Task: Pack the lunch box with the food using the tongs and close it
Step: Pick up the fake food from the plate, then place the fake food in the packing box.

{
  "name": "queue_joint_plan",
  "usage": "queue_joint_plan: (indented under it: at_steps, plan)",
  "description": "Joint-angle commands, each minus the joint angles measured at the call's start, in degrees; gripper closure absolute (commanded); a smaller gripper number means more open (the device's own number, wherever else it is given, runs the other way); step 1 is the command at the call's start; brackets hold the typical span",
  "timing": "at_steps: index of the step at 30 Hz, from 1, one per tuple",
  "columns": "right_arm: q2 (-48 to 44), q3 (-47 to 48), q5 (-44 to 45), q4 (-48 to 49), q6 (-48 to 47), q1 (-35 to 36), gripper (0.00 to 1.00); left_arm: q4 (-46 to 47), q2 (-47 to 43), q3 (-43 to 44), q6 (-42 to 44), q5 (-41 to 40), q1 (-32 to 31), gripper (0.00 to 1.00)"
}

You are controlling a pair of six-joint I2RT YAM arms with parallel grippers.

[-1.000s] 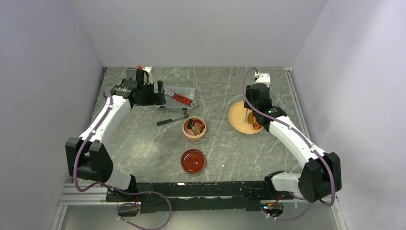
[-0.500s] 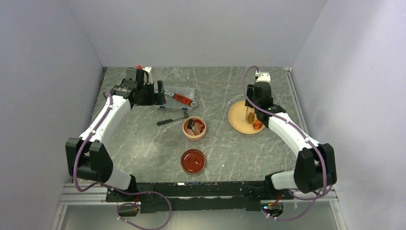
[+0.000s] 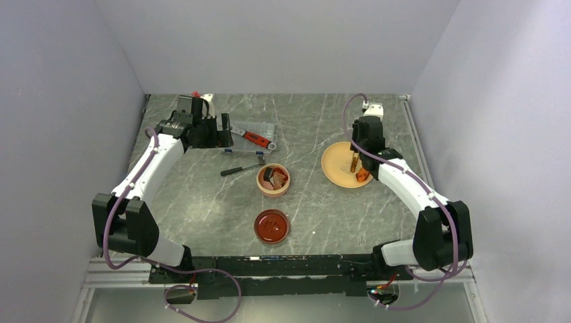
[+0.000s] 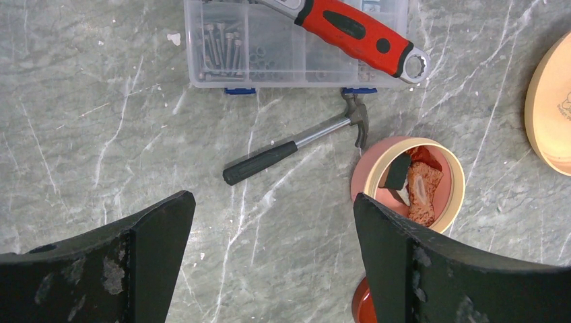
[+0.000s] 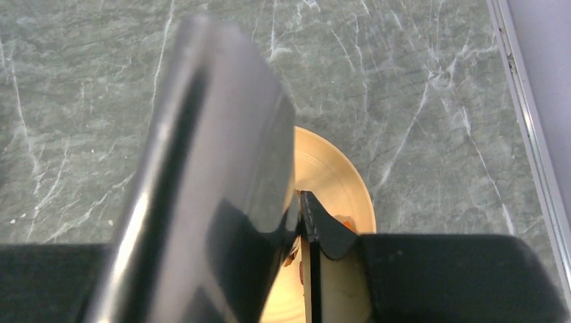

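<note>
The right gripper (image 3: 358,151) clamps the tongs (image 5: 215,134) over the yellow plate (image 3: 333,163) at far right, reaching for food (image 3: 363,176). Whether their tips pinch a piece, I cannot tell.

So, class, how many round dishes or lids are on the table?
3: the lunch box at centre, its red lid below it in the top view, the yellow plate at right. None looks hidden.

Your overhead view looks down from behind the arm bases across the whole worktop (image 3: 202,195). Your left wrist view faces straight down, well above the lunch box (image 4: 372,195). Your right wrist view sits close over the plate (image 5: 330,182). All three show that plate.
</note>
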Motion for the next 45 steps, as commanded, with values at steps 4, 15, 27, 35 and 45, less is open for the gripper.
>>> queue_joint_plan:
  at_steps: [4,15,27,35,45]
  plan:
    - [-4.59,-0.99,-1.39,1.1,0.78,-0.14,0.8,1.86,-0.51,0.13,0.38,-0.28,0.26,0.06]
    - [-14.56,3.76,-7.19,-2.64,-1.96,9.97,0.87,1.93,-0.95,0.06,0.31,-0.44,0.26,0.06]
    - [-6.39,10.07,-18.57,4.51,-3.35,26.29,0.87,1.74,-1.31,-0.02,0.47,-0.91,0.26,0.06]
    - [2.66,14.08,-26.51,5.66,-5.8,29.58,0.87,1.68,-1.38,0.08,0.56,-1.14,0.26,0.06]
    - [7.76,16.3,-29.38,5.67,-6.68,31.71,0.87,1.6,-1.57,0.2,0.72,-1.0,0.26,0.06]
